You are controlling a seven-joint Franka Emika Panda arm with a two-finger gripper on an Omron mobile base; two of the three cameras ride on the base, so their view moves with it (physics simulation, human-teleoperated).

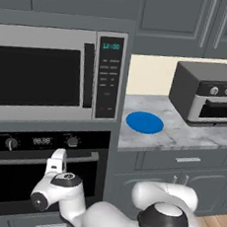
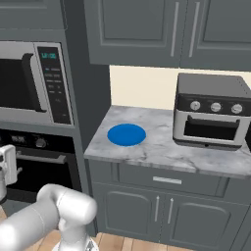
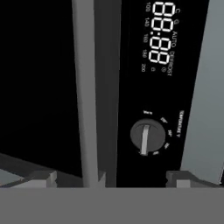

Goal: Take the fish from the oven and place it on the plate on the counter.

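Oven (image 1: 44,173) shut, dark glass door closed, silver bar handle (image 1: 41,160) running across its top edge below two knobs and a digital display (image 1: 41,140). Gripper (image 1: 56,163) right at that handle, near its right end, hand rolled sideways. In the hand view, handle (image 3: 85,87) running up between the finger tips, one knob (image 3: 147,135) and the lit display (image 3: 159,37) to its right; gripper (image 3: 107,177) spread wide, tips on either side of the bar, not pressed against it. Fish hidden behind the closed door, so position cannot be told. Blue plate (image 1: 144,122) lying flat and bare on the marbled counter (image 1: 182,137), right of the oven column, left of the toaster oven (image 1: 209,93). Silver microwave (image 1: 55,72) directly above the oven.
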